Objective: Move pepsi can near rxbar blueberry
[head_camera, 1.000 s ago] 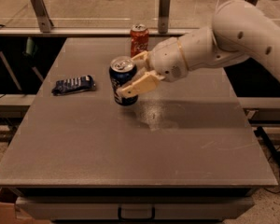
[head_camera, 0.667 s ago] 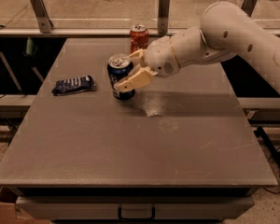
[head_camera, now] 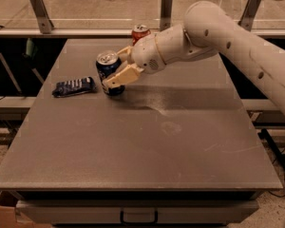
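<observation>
Below the near edge: a dark drawer handle (head_camera: pixel 138 217) sits on the front panel under the surface. A brown cardboard box (head_camera: pixel 4 212) shows on the floor by the near-left corner.
Surface: a flat, matte grey rectangular surface (head_camera: pixel 147 170) with faint scuff marks around its middle.
Snack bar: the rxbar blueberry (head_camera: pixel 74 86), a small, flat, oblong dark navy wrapper with white lettering, lies flat near the left edge, about halfway between the near and far edges. Its long side runs roughly left to right.
Drink can: the pepsi can (head_camera: pixel 104 68), a dark blue aluminium can with a silver top and pull tab, stands upright just to the right of the rxbar blueberry, close to it but apart. Whether its base rests on the surface or hangs just above cannot be told.
Gripper: the cream-coloured two-finger gripper (head_camera: pixel 113 69) is opening around the pepsi can from the right, with one finger across the front of the can and the other behind it.
Arm: the thick white arm (head_camera: pixel 213 27) reaches in from the right edge and slopes down leftward over the far half of the surface.
Far can: a red cola can (head_camera: pixel 140 31) stands upright near the middle of the far edge, behind the arm's wrist and well apart from the pepsi can.
Beyond the far edge: grey metal posts (head_camera: pixel 39 9) rise from a rail.
</observation>
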